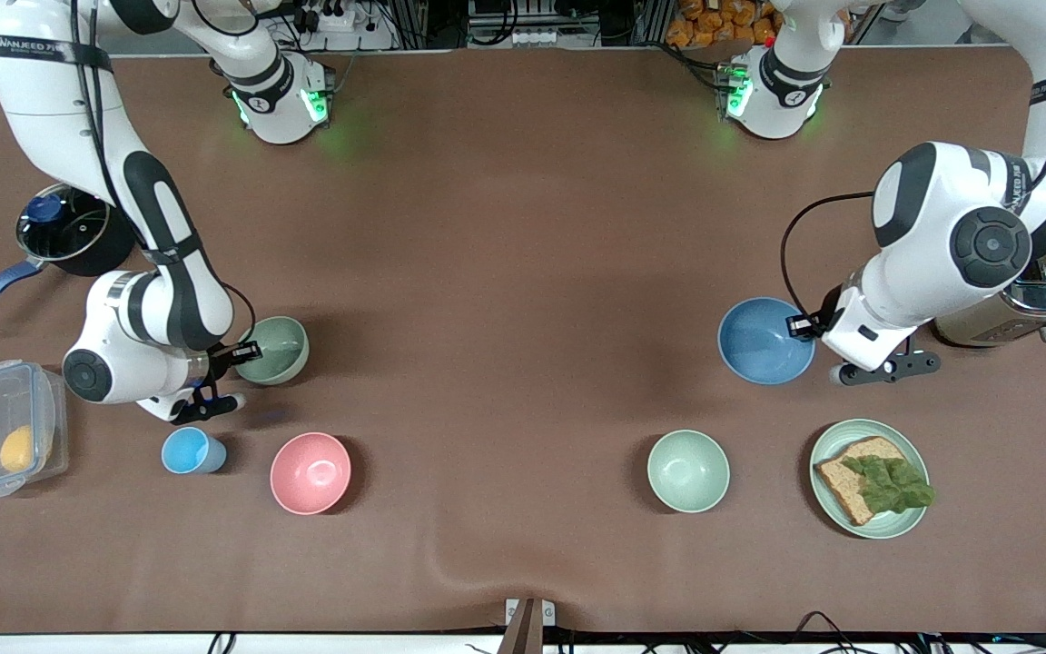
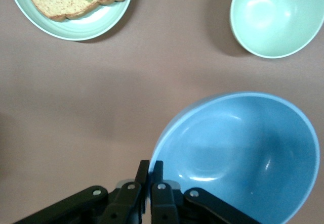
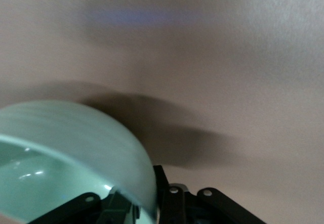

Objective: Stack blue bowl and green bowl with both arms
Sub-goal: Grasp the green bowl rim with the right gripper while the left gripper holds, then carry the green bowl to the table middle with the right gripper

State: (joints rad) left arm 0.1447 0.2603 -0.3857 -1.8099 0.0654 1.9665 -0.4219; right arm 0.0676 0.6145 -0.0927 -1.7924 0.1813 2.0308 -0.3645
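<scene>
Altogether four bowls of one size are counted at the brown table (image 1: 523, 227): one blue, one sage green, one pink and one paler mint green. The blue bowl (image 1: 764, 342) is seen toward the left arm's end of the table, and its rim is pinched by the left gripper (image 1: 797, 325), whose fingers (image 2: 158, 183) are clamped nearly together, one inside the rim and one outside. In the left wrist view the same bowl (image 2: 243, 153) is shown tipped, with its pale inside exposed. The green bowl (image 1: 274, 350) is found toward the right arm's end, and its rim is being gripped by the right gripper (image 1: 246, 351); in the right wrist view the wall of this bowl (image 3: 76, 138) is seen between the closing fingers (image 3: 172, 196), and a shadow is cast on the cloth beside it. The blue bowl is lifted clear of the table.

Nearer the front camera, one pink bowl (image 1: 310, 472) and one small light-blue cup (image 1: 189, 450) are set near each other, close to the green bowl. One mint bowl (image 1: 688, 470) and one pale-green plate (image 1: 909, 525) are placed nearer the camera than the blue bowl. One slice of bread (image 1: 850, 472) topped with lettuce (image 1: 891, 481) is laid on the plate. One lidded pot (image 1: 64, 227), one clear box (image 1: 1, 440) and one toaster (image 1: 1022, 313) are seen at the table's ends.
</scene>
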